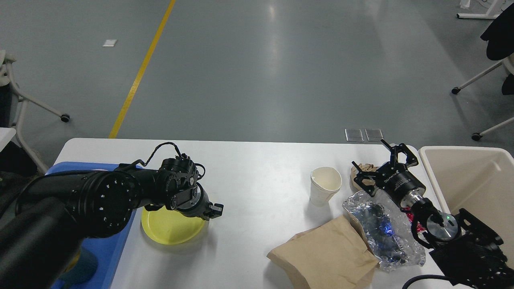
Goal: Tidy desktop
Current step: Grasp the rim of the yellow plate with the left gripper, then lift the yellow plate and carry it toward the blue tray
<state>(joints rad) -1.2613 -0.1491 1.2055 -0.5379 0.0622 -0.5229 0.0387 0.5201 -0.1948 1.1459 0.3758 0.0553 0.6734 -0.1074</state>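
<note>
The white desktop point(261, 160) carries litter and dishes. My left gripper point(212, 210) is over its left part, shut on the right rim of a yellow plate point(170, 228), which sits tilted beside the blue tray point(108, 253). My right gripper point(380, 165) is open near the desktop's far right edge, its fingers spread beside a crumpled brown paper ball point(361, 169). A white paper cup point(325, 185) stands upright left of it. A shiny foil wrapper point(381, 230) and a flat brown paper bag point(327, 255) lie in front of the right arm.
A beige bin point(474, 180) stands just off the desktop's right end. The blue tray at the left holds a teal object point(82, 267), mostly hidden by my left arm. Chair legs on castors stand on the grey floor at both sides.
</note>
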